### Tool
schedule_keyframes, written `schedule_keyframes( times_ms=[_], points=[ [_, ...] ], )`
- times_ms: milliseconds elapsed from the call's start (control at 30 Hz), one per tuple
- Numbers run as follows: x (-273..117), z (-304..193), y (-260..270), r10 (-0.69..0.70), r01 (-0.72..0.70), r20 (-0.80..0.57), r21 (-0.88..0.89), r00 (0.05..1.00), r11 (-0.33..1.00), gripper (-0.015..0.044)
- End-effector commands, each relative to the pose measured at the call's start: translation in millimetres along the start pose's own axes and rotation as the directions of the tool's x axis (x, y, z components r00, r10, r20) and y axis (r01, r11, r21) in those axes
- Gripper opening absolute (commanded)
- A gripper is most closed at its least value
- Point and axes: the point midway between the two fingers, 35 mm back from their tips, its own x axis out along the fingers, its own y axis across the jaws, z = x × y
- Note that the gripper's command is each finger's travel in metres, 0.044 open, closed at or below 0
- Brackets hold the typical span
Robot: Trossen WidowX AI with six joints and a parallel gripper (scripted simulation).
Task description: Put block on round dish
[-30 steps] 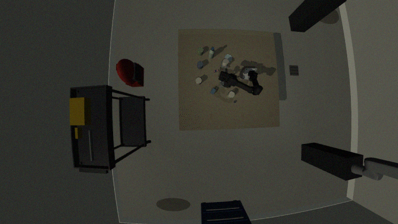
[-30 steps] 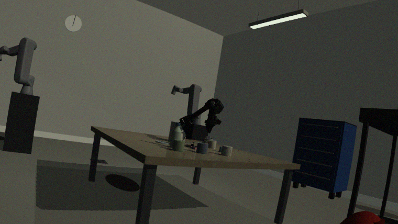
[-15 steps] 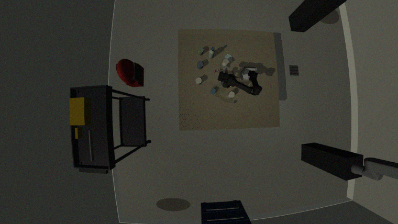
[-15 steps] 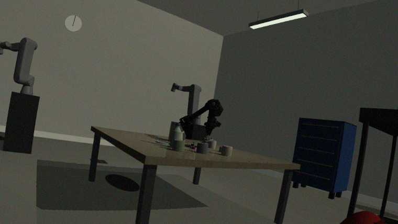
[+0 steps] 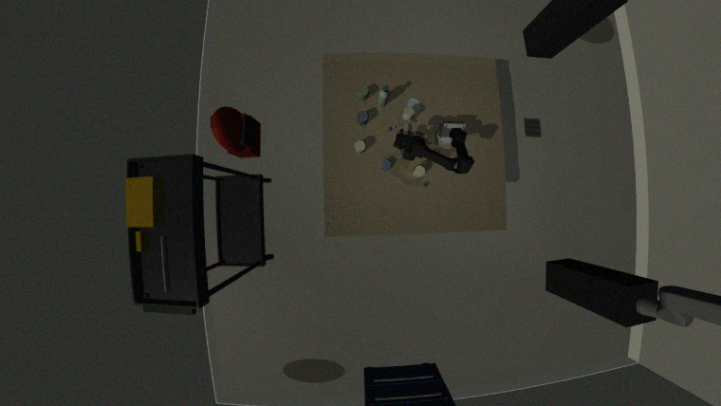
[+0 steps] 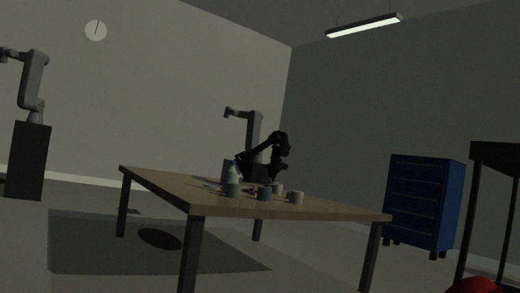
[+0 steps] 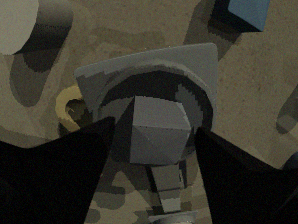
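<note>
A grey faceted block point(image 7: 161, 114) lies uncovered in the ringed pan point(image 7: 206, 62) at one balance end. My gripper point(image 7: 156, 128) point(image 6: 272, 179) is open, one dark finger on either side of the block; finger height is unclear. The balance beam point(image 7: 168, 186) runs down the wrist view to the other pale cup point(image 5: 408, 113), which stands at the far end. The lifted pale cup point(image 5: 418, 172) point(image 7: 15, 25) stands on the table, off the balance. The pale blue round dish point(image 5: 414, 102) point(image 6: 211, 185) lies beside the standing cup. The arm hides the block in the top view.
A blue block point(image 5: 386, 164) point(image 7: 250, 12) and a yellow ring-shaped piece point(image 7: 62, 102) lie near the balance end. A bottle point(image 5: 383, 97) point(image 6: 232, 176), green cup point(image 5: 362, 92) point(image 6: 232, 190), blue cup point(image 5: 362, 117) point(image 6: 264, 194) and another pale cup point(image 5: 360, 146) point(image 6: 295, 197) stand farther from the arm's base.
</note>
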Motion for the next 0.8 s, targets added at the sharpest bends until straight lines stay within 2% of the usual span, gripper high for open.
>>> schedule_keyframes(
  times_ms=[0,33,167,400,533,767],
  points=[
    [4,0,0,0.0,0.0,0.004,0.006,1.0,1.0,0.026],
    [5,0,0,0.0,0.0,0.004,0.006,1.0,1.0,0.026],
    [5,0,0,0.0,0.0,0.004,0.006,1.0,1.0,0.0155],
    [5,0,0,0.0,0.0,0.004,0.006,1.0,1.0,0.0108],
    [-3,0,-1,-0.001,0.001,0.002,0.006,1.0,1.0,0.0003],
    [-42,-1,-4,-0.004,0.004,-0.003,0.007,1.0,1.0,0.0]
  ],
)
